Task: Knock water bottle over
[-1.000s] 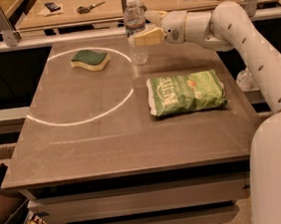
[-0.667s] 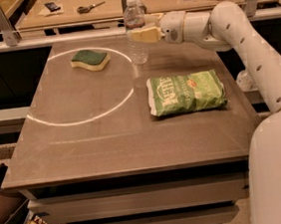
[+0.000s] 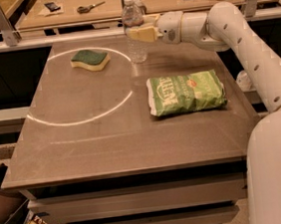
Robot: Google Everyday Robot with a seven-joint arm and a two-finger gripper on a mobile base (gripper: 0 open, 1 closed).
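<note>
The water bottle (image 3: 136, 50) is clear ribbed plastic with a white cap. It stands upright near the far edge of the grey table (image 3: 108, 142), just right of the bright ring of light. My gripper (image 3: 134, 35) reaches in from the right on the white arm (image 3: 232, 29). Its cream tip lies against the bottle's upper half, at about label height, and covers part of it.
A green and yellow sponge (image 3: 90, 59) lies left of the bottle inside the light ring. A green chip bag (image 3: 186, 93) lies flat on the table's right side, below the arm. A rail and a desk with scissors (image 3: 89, 7) run behind the table.
My gripper has moved a little to the left, onto the bottle's upper part. The bottle still stands upright but has shifted slightly to the left.
</note>
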